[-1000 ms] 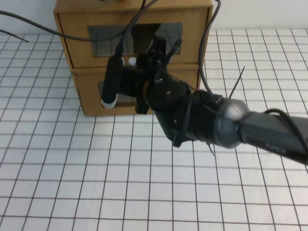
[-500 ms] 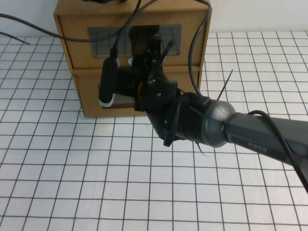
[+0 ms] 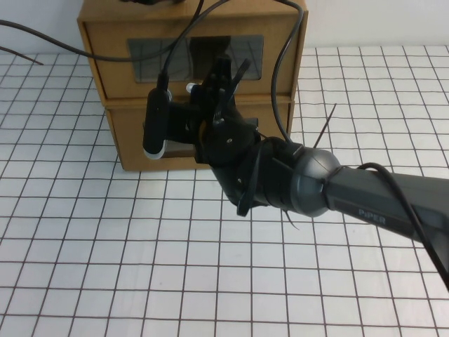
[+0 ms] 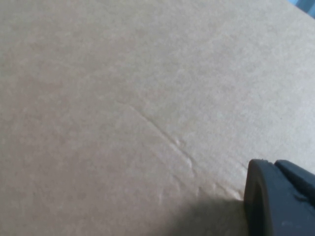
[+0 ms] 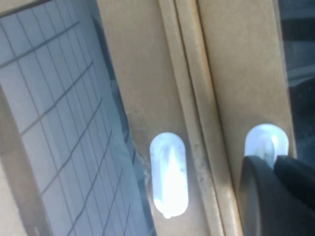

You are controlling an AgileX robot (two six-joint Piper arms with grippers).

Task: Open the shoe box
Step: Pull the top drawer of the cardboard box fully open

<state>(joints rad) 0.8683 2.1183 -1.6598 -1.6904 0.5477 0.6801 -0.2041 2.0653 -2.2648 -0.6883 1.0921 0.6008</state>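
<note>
**Operator:** Where is the box?

**Spotter:** Your box [image 3: 119,42] stands on the desk [image 3: 105,267] in the upper left of the high view. It is two brown drawers stacked, each with a dark window [image 3: 151,56] in its front. Both drawers look shut, so it is not yet open.

**Operator:** And my right gripper?

**Spotter:** Your right gripper [image 3: 230,70] is up against the box front, over the right part of the upper window and just above the seam between the drawers. Your right arm [image 3: 365,203] runs to it from the lower right of the frame.

**Operator:** Its jaws?

**Spotter:** Closed. The right wrist view shows them drawn together at the end of a white oval tab [image 5: 266,140]. A second tab [image 5: 168,174] lies just beside it, across the seam. Whether the jaws actually pinch the tab, I cannot tell.

**Operator:** The left gripper?

**Spotter:** Your left gripper [image 4: 278,199] hangs close over bare cardboard. Open or closed, I cannot tell.
</note>
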